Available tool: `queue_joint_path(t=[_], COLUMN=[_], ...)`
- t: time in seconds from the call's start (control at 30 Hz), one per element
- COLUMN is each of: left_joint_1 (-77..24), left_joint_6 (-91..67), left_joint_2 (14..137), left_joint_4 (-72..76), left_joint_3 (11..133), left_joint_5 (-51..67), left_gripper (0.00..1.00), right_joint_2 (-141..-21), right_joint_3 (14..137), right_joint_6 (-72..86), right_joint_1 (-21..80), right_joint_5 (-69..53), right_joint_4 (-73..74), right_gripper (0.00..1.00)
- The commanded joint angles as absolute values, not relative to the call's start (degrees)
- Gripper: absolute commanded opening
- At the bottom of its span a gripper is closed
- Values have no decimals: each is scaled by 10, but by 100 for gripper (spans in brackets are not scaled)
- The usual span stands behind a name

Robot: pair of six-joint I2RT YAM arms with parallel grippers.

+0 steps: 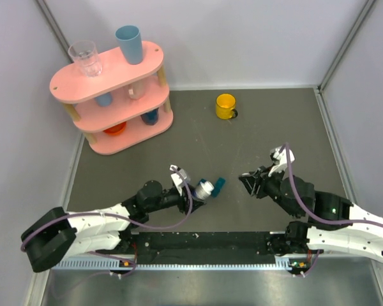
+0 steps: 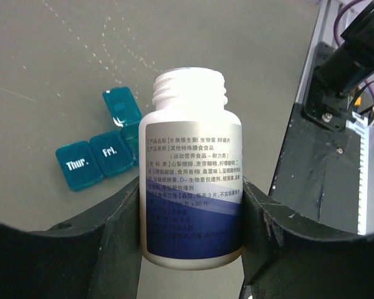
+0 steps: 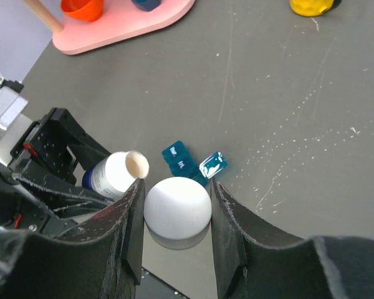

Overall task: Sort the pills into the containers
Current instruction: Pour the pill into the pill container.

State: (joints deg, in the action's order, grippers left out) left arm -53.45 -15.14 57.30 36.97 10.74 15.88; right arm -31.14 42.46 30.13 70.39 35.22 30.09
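Top external view first: both arms reach in over the dark table point(image 1: 274, 127). The left gripper point(image 1: 201, 190) is clamped on a white bottle point(image 1: 206, 189), which is tipped on its side with the mouth pointing right. Just beside that mouth sits the teal pill box point(image 1: 219, 185), flat on the table between the two grippers and not far from the near edge. Whether bottle and box actually touch, I can't tell from here.

Left wrist view now: the dark fingers point(image 2: 128, 218) press on either side of the bottle's labelled body, and the threaded neck is bare. The pill box lies just past it to the left, with the lids marked Thur. and Fri. down flat. A third lid point(image 2: 121, 107) looks flipped open.

Over to the right wrist view: the right gripper point(image 3: 176, 208) has a round white cap point(image 3: 177, 198) pinched between its pads, held off the table. Beyond the cap are the bottle's open mouth and the pill box, close together.

Further back stands a yellow mug point(image 1: 225, 106). In the far left corner is a pink three-tier shelf point(image 1: 147, 54), with a clear glass point(image 1: 85, 58) and a blue cup point(image 1: 129, 43) on top.
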Motion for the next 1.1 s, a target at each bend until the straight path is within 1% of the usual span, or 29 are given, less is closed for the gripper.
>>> queue_joint_path(t=[0.0, 0.23, 0.7, 1.07], left_joint_1=[-528, -527, -526, -525], left_joint_6=[-149, -132, -123, -120], left_joint_2=[625, 695, 713, 740], left_joint_4=[420, 390, 300, 264], left_joint_3=[142, 185, 211, 230], left_joint_5=[204, 243, 163, 157], left_gripper=[0, 0, 0, 0], right_joint_2=[-315, -294, -284, -280], right_joint_3=[414, 394, 375, 363], right_joint_6=[309, 313, 319, 319], right_joint_1=[708, 707, 704, 703], right_joint_5=[405, 415, 417, 414], right_joint_4=[297, 295, 295, 296], right_gripper=[0, 0, 0, 0])
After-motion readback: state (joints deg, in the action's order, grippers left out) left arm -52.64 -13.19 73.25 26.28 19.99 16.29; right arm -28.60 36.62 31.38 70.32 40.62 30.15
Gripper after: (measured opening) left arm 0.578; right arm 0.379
